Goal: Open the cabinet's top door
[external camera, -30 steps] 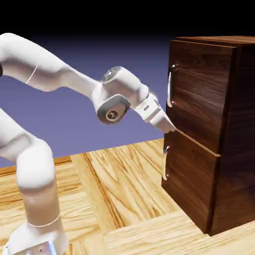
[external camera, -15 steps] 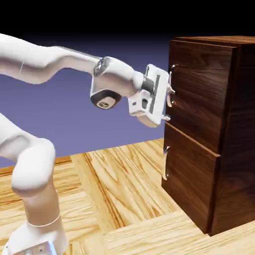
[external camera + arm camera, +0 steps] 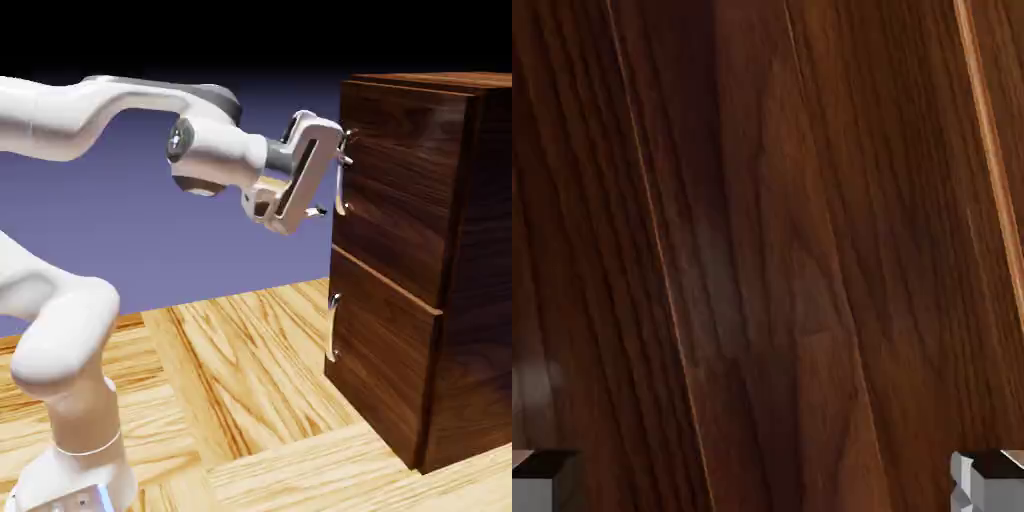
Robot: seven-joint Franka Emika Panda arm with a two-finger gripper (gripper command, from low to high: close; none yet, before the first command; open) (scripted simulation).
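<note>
Two fingertips of my pincer (image 3: 330,184) spread wide, empty, near upper handle (image 3: 341,185). Top door (image 3: 400,180) sits above lower panel (image 3: 385,345), looks shut. Best straddle handle squarely, close, then pull smoothly outward along hinge arc.

In the exterior view, looks slightly down from off a front corner of the cabinet (image 3: 478,260), toward its front and one side, far enough back to frame both front panels (image 3: 385,260) and much of the arm (image 3: 210,150) before them. In the hand view, faces the cabinet's wood front (image 3: 762,250) from close by, rolled so that its seams run steeply aslant. Shares between both views part of that same cabinet front.
</note>
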